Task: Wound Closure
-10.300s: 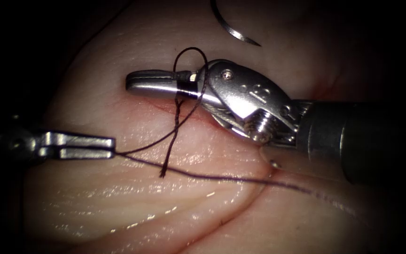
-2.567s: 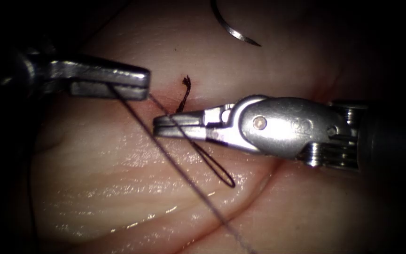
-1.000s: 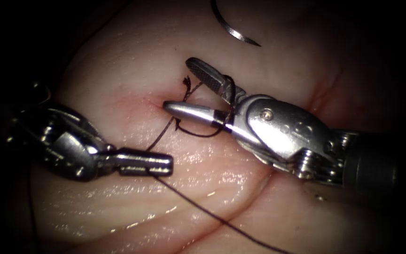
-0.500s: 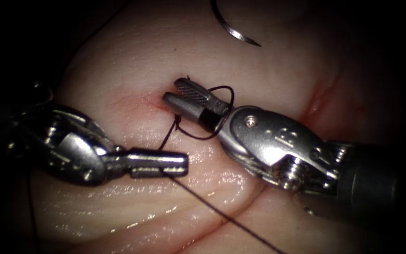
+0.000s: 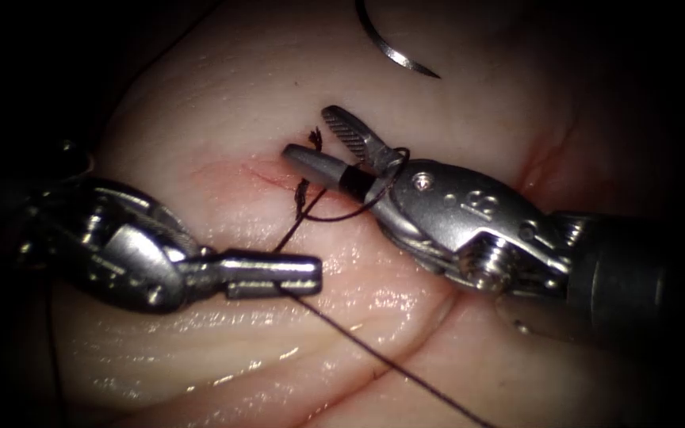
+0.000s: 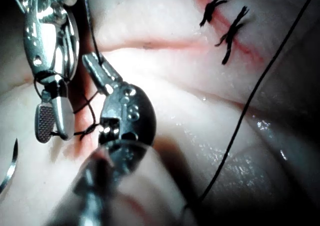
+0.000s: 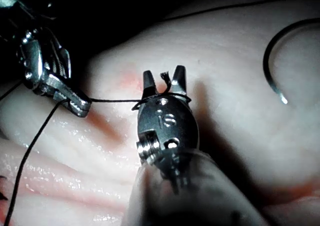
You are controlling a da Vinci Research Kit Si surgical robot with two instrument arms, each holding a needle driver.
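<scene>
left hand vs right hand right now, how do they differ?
The left hand is shut on the thread; the right hand is open and holds nothing, with a loop of thread round it. The left hand lies level below the cut; the right hand slants up at the cut, by the frayed thread end. Neither holds the needle, which lies free on the tissue.

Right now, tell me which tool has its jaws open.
The right arm's tool: its jaws are spread around the short thread end, thread looped around them. The left arm's tool is shut on the thread.
</scene>
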